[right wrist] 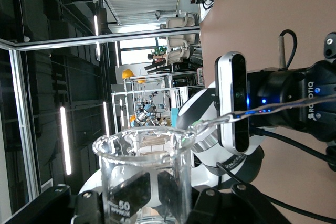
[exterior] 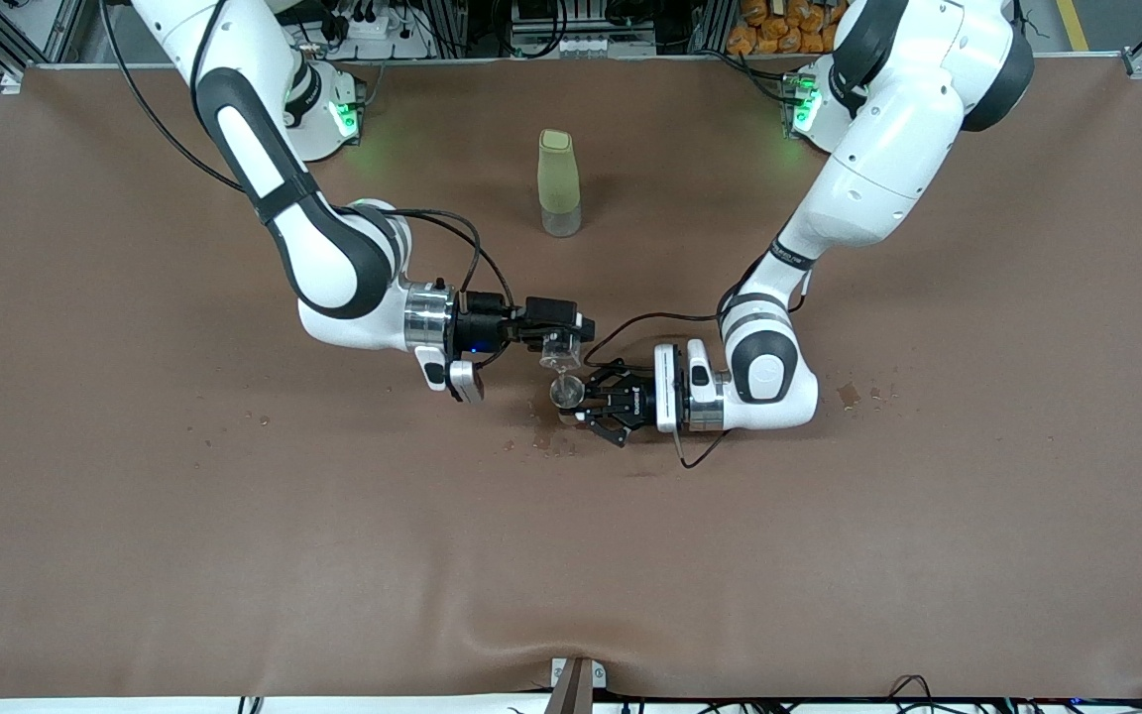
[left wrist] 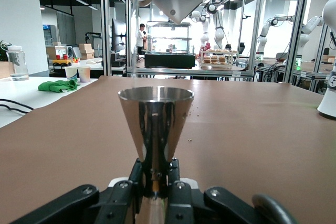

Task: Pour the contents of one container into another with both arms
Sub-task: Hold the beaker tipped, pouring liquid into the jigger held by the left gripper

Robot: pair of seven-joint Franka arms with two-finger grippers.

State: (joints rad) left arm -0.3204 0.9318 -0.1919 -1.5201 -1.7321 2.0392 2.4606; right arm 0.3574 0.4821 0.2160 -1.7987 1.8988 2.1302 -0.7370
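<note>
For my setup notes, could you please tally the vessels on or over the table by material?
Clear glass: 1, the cup tipped in the right claw.
Silver metal: 1, the jigger upright in the left claw.
Pale-green: 1, the bottle standing between the arm bases.
Total: 3

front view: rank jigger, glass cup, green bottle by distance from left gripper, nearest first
1. Metal jigger: gripped in the left gripper.
2. Glass cup: tipped just above the jigger, held by the right gripper.
3. Pale-green bottle: standing on the table, toward the robots' bases.
</note>
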